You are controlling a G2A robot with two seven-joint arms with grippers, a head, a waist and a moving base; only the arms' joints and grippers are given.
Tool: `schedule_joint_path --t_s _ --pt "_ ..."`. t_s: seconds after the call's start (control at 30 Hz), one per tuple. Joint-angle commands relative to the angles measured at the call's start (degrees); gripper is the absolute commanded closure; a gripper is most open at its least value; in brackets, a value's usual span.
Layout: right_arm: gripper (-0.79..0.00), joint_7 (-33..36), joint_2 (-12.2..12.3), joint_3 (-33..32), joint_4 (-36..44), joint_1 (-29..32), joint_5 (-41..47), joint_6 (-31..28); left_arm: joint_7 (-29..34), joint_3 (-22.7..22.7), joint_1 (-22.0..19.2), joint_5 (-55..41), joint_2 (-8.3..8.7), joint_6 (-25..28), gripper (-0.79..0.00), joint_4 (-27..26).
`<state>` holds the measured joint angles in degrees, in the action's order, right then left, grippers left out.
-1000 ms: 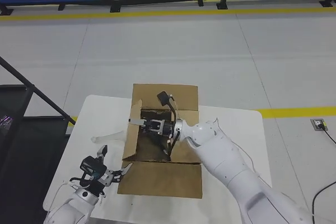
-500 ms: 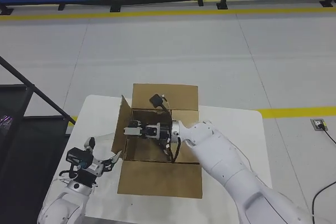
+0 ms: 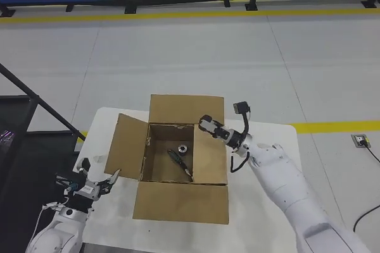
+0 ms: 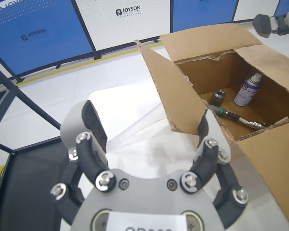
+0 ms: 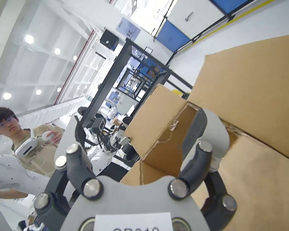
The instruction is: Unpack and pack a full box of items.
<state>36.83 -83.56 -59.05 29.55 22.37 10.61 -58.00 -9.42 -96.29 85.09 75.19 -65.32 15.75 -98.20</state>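
Observation:
An open cardboard box (image 3: 180, 202) stands mid-table with all flaps spread, the left flap (image 3: 129, 147) slanting outward. On its floor lie a green-handled ratchet wrench and a metal socket (image 3: 182, 149) (image 4: 219, 96). A white spray can (image 4: 247, 90) stands upright near them. My right gripper (image 3: 206, 123) (image 5: 137, 131) hovers open and empty over the box's right flap (image 3: 210, 158). My left gripper (image 3: 100, 172) (image 4: 151, 126) is open and empty, low over the table left of the box, one fingertip (image 4: 204, 123) close to the left flap's corner.
The white table (image 3: 266, 142) has bare room right of the box and a narrow strip at the left. A black frame and dark bin (image 3: 16, 152) stand off the table's left edge. A white crease of sheet (image 4: 139, 126) lies by the left flap.
The right gripper came up out of the box and back over the right flap. The left flap swung outward. The left gripper drew back toward the table's front left.

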Motion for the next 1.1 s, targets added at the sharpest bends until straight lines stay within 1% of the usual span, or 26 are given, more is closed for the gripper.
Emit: schedule_joint_path --t_s 0.0,0.07,0.13,0.2,0.3,0.37,0.43,0.6,0.63,0.7,0.77,0.87,0.97,1.07 --pt "-0.785 -1.3 2.0 -3.1 4.4 3.5 -1.7 0.0 0.4 0.3 -0.4 0.2 -0.01 0.0 -0.785 0.8" --pt "-0.785 -2.9 3.9 -6.3 9.0 7.1 -4.5 0.5 0.9 0.6 -0.9 0.5 -0.03 0.0 -0.785 1.8" --pt "-0.785 -4.2 5.4 -9.0 14.2 10.5 -7.9 4.1 1.4 0.9 -1.4 0.9 -0.04 -0.2 -0.785 3.0" --pt "-0.785 -5.0 6.7 -11.3 19.7 13.8 -11.2 9.1 1.7 1.3 -2.0 0.9 -0.07 -0.1 -0.785 4.2" --pt "-0.785 -2.5 8.1 -13.6 27.2 18.3 -13.6 15.5 1.8 1.9 -2.8 0.8 -0.13 -0.2 -0.785 5.6" --pt "-0.785 0.4 8.8 -14.7 30.6 20.3 -14.0 19.2 1.8 2.3 -3.1 0.9 -0.18 -0.3 -0.785 6.3" --pt "-0.785 3.4 9.2 -15.2 33.0 21.6 -13.5 21.2 1.6 2.5 -3.3 0.9 -0.21 -0.4 -0.785 6.6" --pt "-0.785 9.3 9.9 -15.1 34.9 22.3 -12.1 23.2 1.6 2.5 -3.2 0.9 -0.23 -0.7 -0.785 6.5" --pt "-0.785 9.1 10.0 -15.2 34.7 22.1 -12.4 23.8 1.7 2.5 -3.1 0.9 -0.23 -0.8 -0.785 6.5" --pt "-0.785 6.4 10.0 -15.5 34.3 22.1 -12.5 24.4 1.8 2.4 -3.1 0.7 -0.23 -0.8 -0.785 6.3" --pt "-0.785 5.7 10.0 -15.6 33.8 21.9 -12.5 24.8 1.8 2.3 -3.1 0.6 -0.24 -0.9 -0.785 6.1" --pt "-0.785 4.9 10.2 -15.3 32.6 21.0 -14.5 27.9 1.9 2.3 -3.0 0.6 -0.25 -1.0 -0.785 6.0" --pt "-0.785 6.3 10.1 -14.0 31.2 19.9 -14.7 30.2 2.0 2.5 -3.0 0.6 -0.27 -0.9 -0.785 5.9" --pt "-0.785 8.6 9.9 -12.3 29.5 18.5 -14.8 31.0 2.1 2.6 -3.0 0.6 -0.28 -0.9 -0.785 6.0"
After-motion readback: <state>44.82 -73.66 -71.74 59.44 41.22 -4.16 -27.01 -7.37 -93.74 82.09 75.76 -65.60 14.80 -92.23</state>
